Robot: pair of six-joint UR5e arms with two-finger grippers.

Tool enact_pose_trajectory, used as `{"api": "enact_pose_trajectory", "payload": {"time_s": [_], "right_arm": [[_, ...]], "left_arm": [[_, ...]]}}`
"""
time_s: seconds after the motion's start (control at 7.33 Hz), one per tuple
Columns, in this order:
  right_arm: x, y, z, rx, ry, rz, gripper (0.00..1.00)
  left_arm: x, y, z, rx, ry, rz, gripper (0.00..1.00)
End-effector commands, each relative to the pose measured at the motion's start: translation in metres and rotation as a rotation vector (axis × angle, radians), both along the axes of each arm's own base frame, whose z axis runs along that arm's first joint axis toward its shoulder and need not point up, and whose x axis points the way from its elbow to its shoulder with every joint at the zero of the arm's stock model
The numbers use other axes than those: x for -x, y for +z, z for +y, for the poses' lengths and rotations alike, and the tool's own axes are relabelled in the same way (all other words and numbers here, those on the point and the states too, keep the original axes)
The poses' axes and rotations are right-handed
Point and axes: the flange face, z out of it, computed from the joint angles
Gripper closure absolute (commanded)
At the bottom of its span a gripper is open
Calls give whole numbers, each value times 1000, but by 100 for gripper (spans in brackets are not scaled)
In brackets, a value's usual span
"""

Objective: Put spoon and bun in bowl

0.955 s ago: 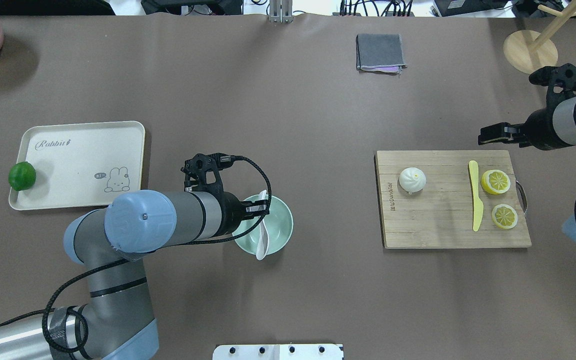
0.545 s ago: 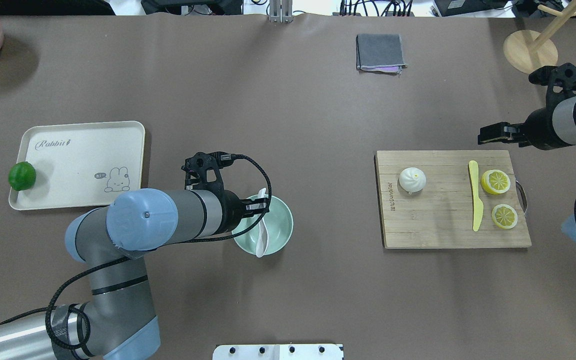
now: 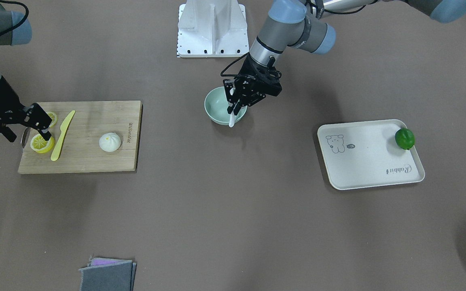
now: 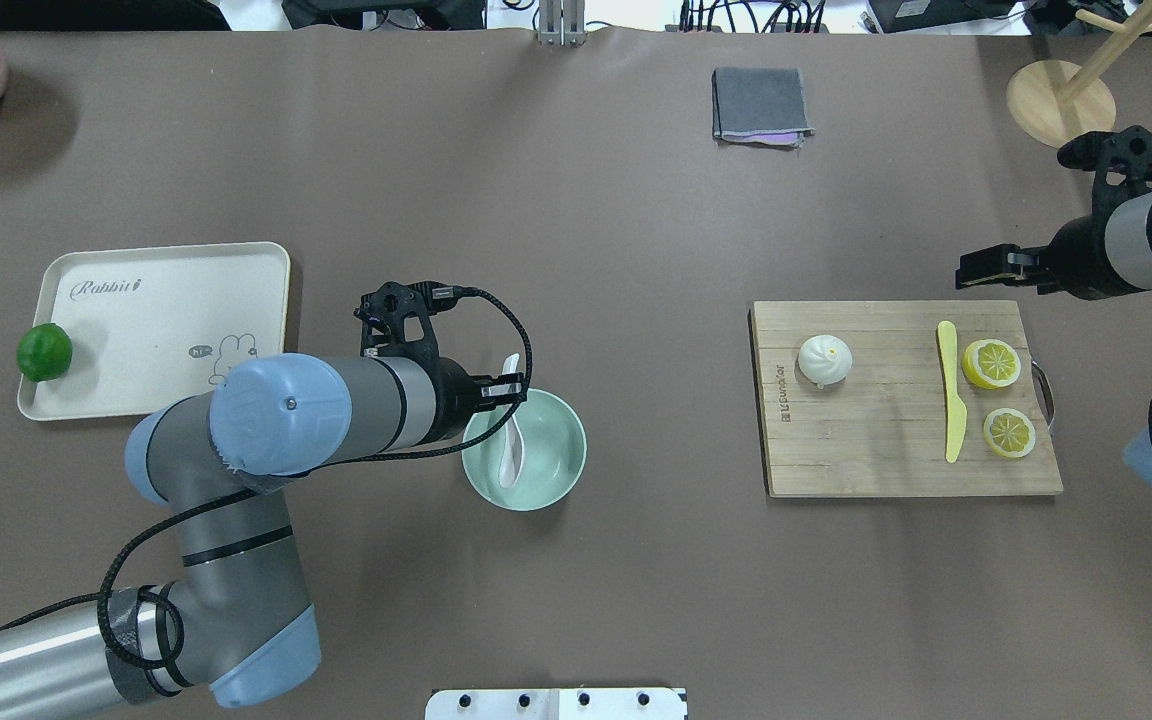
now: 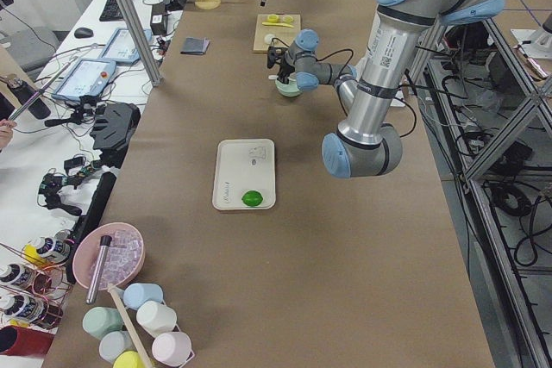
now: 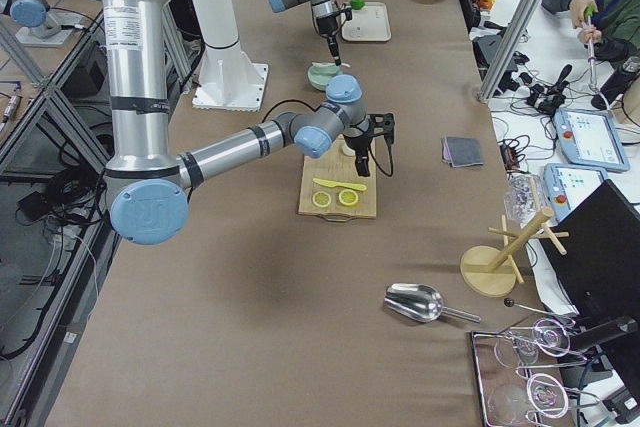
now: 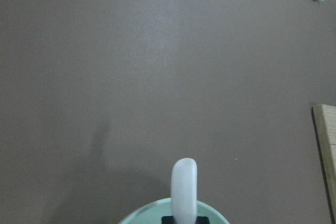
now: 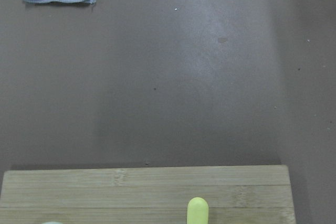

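Jaws of the left gripper (image 4: 506, 385) are grasping the spoon (image 4: 508, 455), its scoop inside the bowl (image 4: 566, 470), the arm reaching down from above. The right gripper (image 4: 971, 272) is hovering, jaws released, beside the cutting board (image 4: 876, 450) carrying the bun (image 4: 825, 360). "Rabbit" is showing on the tray (image 4: 166, 300).

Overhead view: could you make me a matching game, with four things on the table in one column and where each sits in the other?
1. spoon
2. bun
3. green fruit
4. grey cloth

A. on the wooden board
B. on the bare table
C. scoop inside the bowl
D. at the cream tray's edge

Pairs: 1-C, 2-A, 3-D, 4-B
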Motion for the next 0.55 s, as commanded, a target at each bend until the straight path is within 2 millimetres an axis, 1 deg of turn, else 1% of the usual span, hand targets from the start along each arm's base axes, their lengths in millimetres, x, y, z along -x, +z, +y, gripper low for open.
{"api": "enact_pose_trajectory", "payload": {"time_s": [0.0,0.14,0.27,0.41], "right_arm": [[0,0,0,0,0,0,0],[0,1,0,0,-1,1,0],[0,0,-1,-1,-1,0,1],[0,0,-1,-1,-1,0,1]], "left_arm": [[-2,3,-1,-10,5,-10,100],[-2,2,0,-14,9,-6,63],[-3,0,-1,-18,7,-4,20],[-1,-1,-1,-38,10,-9,4]]}}
